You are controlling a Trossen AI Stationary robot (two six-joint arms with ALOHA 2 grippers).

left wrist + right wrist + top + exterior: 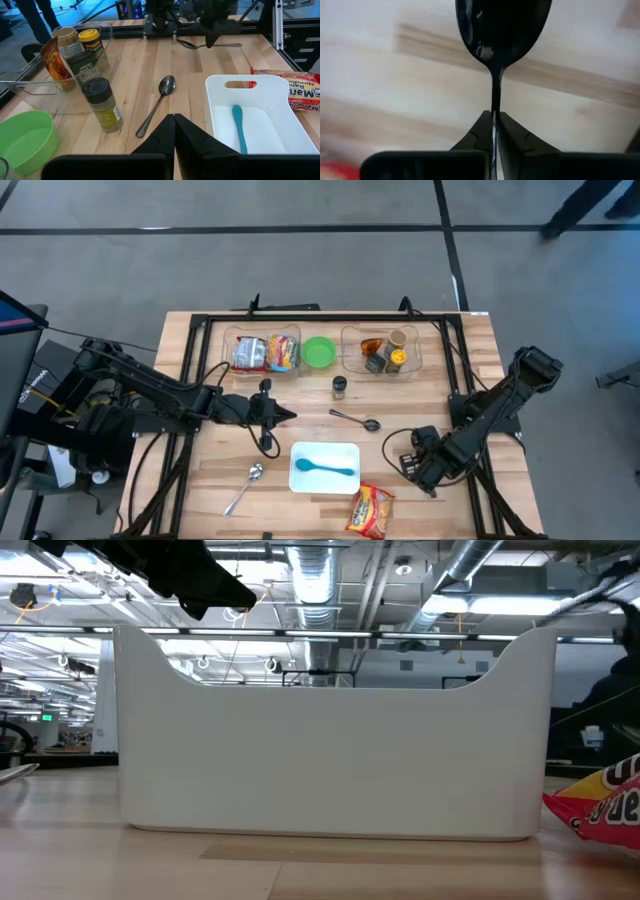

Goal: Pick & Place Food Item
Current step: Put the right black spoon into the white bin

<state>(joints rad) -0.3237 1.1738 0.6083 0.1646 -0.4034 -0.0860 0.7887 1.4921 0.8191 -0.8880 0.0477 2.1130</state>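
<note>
Right gripper [492,131] has its jaws clamped on a dark spoon [501,25]. Left gripper [173,131] is clenched, holding nothing. White tray [300,481] holds a teal spoon [324,469].

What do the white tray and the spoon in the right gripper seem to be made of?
White tray: probably plastic, matte, with a uniform colour, rounded corners and a moulded handle slot. Spoon, held in the shut right gripper: likely polished metal, since its dark bowl shows mirror-like reflections.
</note>
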